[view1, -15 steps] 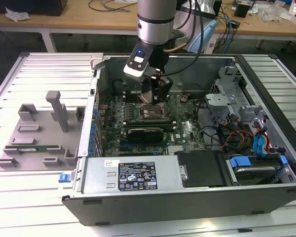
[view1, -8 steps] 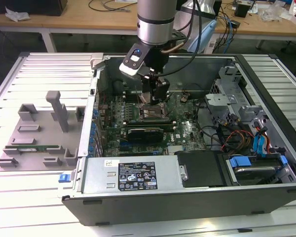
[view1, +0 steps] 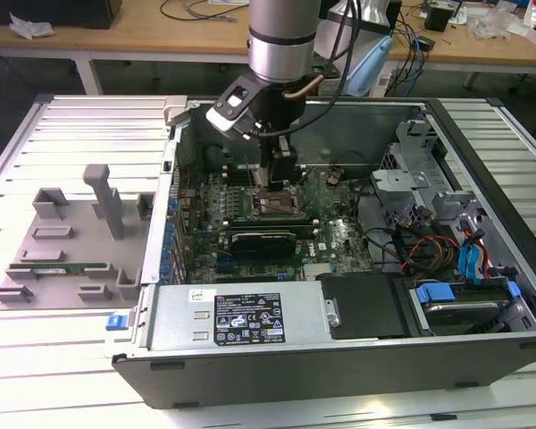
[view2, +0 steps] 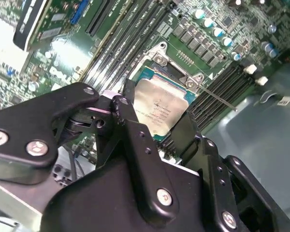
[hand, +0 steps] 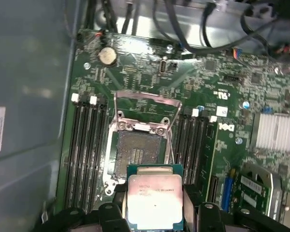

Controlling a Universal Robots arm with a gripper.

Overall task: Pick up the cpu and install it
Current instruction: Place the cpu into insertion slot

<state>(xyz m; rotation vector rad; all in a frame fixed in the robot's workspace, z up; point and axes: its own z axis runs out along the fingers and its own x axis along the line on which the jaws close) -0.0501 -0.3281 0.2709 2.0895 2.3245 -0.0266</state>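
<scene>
The cpu (hand: 153, 199), a flat square chip with a silvery top plate and a thin green rim, sits between my gripper's (hand: 154, 215) black fingers (hand: 109, 212). The gripper is shut on its two opposite edges. It hangs just above the open socket (hand: 135, 154) on the green motherboard, whose metal load frame (hand: 144, 99) is flipped up. In the second wrist view the cpu (view2: 157, 104) shows between the two fingers (view2: 129, 123), close over the socket. In the exterior view the gripper (view1: 278, 174) reaches down into the open computer case over the socket (view1: 277, 204).
Memory slots (hand: 87, 145) flank the socket on both sides. A black graphics card (view1: 263, 239) lies just in front of it, and a power supply (view1: 241, 313) along the case's near wall. Cables and a blue drive cage (view1: 447, 295) fill the exterior view's right. A grey fixture tray (view1: 71, 241) lies outside.
</scene>
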